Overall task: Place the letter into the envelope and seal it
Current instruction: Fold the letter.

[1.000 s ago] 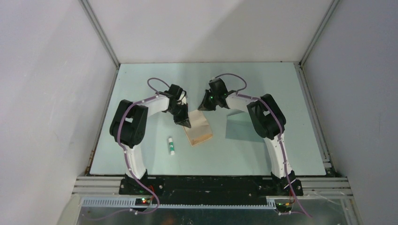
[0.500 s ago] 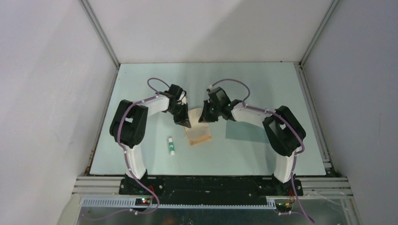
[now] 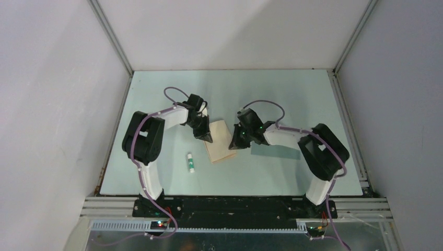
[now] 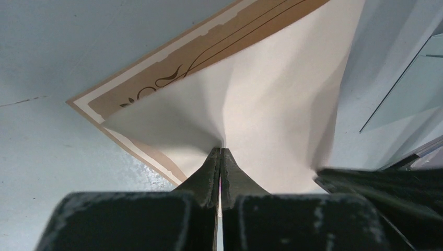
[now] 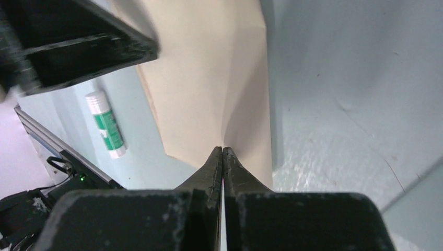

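Observation:
The tan letter point(image 3: 222, 142) lies mid-table, bent up into a fold. In the left wrist view its pale back point(image 4: 271, 104) rises over the brown-bordered face point(image 4: 209, 49). My left gripper point(image 3: 207, 137) is shut on the sheet's left edge, its tips pressing on the paper point(image 4: 220, 150). On the right edge my right gripper point(image 3: 236, 145) is also shut, its tips on the paper point(image 5: 223, 148). The teal-grey envelope point(image 3: 274, 151) lies flat just right of the letter, partly under my right arm.
A white glue stick with a green label point(image 3: 191, 162) point(image 5: 107, 124) lies left of the letter, near the front. Grey walls close in the pale green table point(image 3: 156, 94) on three sides. The left gripper's black body point(image 5: 78, 47) sits close across from the right one.
My right arm has swung from the letter's far corner toward the near side, sliding along its edge. The left gripper has stayed put on the sheet.

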